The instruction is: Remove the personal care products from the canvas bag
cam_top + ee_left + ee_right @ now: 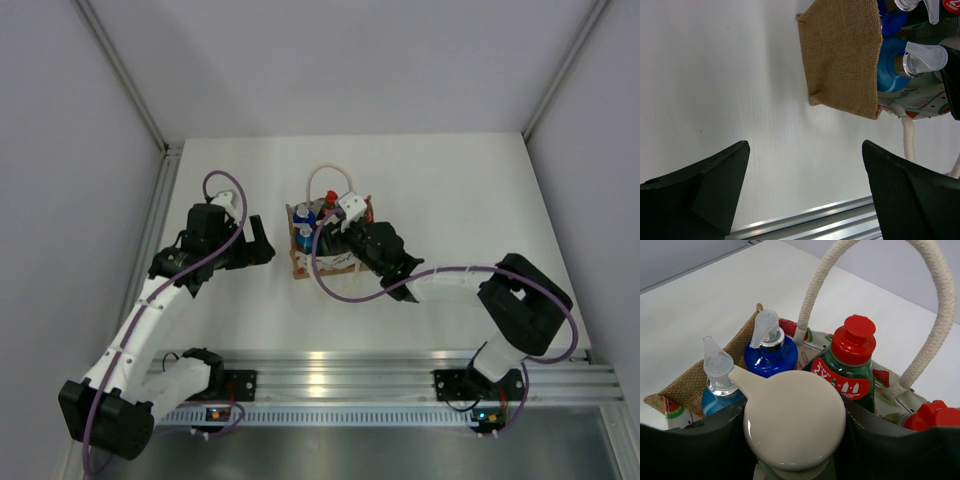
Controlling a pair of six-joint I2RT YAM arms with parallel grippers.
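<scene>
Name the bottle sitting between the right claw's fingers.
The cream-pump bottle: its broad cream head sits in the right claw; the blue bottles have clear nozzles, the rest red caps.

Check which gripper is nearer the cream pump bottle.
Right. Right gripper clamps the cream pump bottle inside the canvas bag; left gripper hangs open over the table beside it.

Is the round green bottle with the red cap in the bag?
Yes, in. The round green red-capped bottle stands upright inside the tan canvas bag.

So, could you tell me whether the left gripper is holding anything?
No, the left gripper stands open beside the canvas bag, with only the table between its jaws.
</scene>
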